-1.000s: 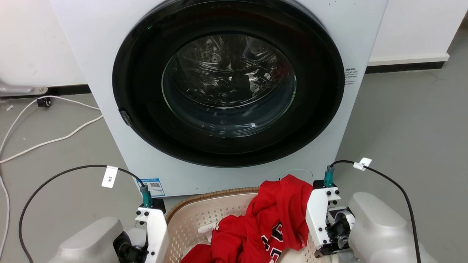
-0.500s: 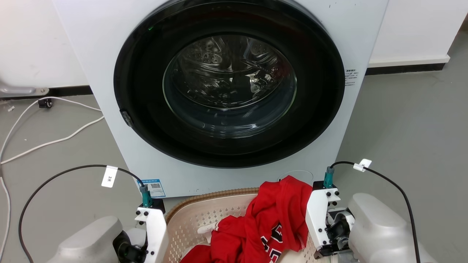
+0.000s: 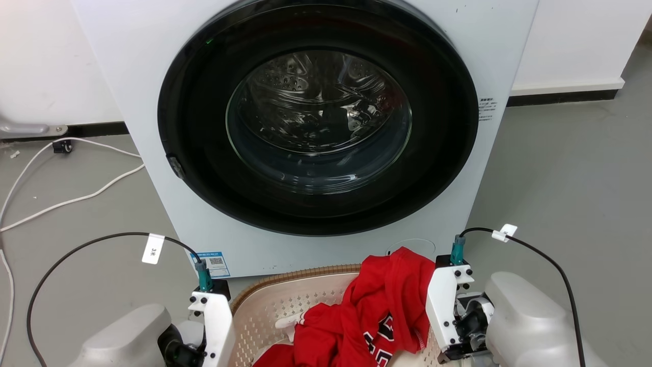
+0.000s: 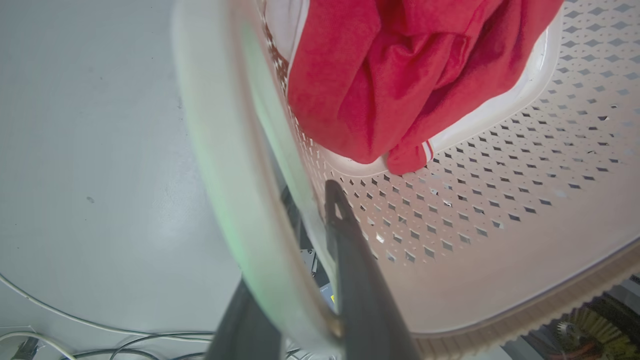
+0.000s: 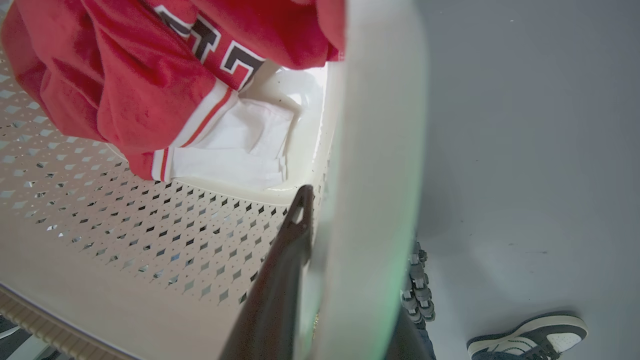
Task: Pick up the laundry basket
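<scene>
The laundry basket [image 3: 285, 300] is sited on the near side of the washer [image 3: 153, 76], at the bottom edge of the head view between the two wrists, its far rim just short of the washer's base. A red garment [image 3: 377, 316] is heaped inside and bunched up over the rim toward the right; a white cloth [image 5: 240, 145] is seen beneath it in the right wrist view. Approach and grasp are judged done. The left hand [image 4: 305, 225] is set astride the left side rim, one finger inside against the perforated wall and the other outside below the rim, jaws drawn narrow onto the plastic. The right hand [image 5: 345, 250] is mirrored on the right rim and likewise closed narrow on it. The outer fingers are mostly hidden by the blurred rim, so grip firmness cannot be confirmed. Whether the base has cleared the floor [image 3: 560, 178] cannot be told, as the underside is not seen. The lift is therefore judged the remaining step, or barely begun. An even raise by both arms is called for, since the load is biased right and the garment could be shed. A person's shoe [image 5: 530, 337] is noted on the floor near the right side.
</scene>
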